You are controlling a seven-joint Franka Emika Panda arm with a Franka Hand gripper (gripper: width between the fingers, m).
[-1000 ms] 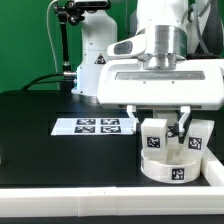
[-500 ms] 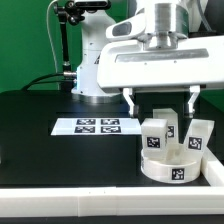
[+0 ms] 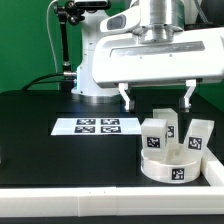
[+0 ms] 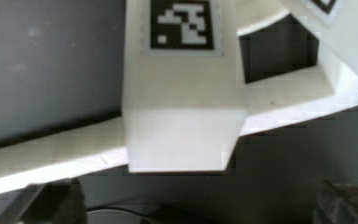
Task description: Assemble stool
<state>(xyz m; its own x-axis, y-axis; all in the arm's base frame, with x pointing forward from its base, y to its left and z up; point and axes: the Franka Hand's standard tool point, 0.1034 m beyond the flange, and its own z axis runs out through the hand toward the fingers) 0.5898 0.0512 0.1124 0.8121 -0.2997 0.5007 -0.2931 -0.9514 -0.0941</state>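
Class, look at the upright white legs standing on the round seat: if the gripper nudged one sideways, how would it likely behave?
The legs look like rigid plastic blocks, so probably stiff, not floppy. They stand tall on the seat, so a side push might tip one. Their flat faces suggest sliding, not rolling.

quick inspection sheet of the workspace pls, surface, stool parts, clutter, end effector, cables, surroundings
surface: black table, bare apart from the items listed below
job's things: round seat with legs standing upright on it; the wrist view shows one tagged leg close up
clutter: nothing seen; only the marker board lies flat
end effector: gripper open, above the legs, holding nothing
cables: black cable behind the table
surroundings: black camera stand at the back
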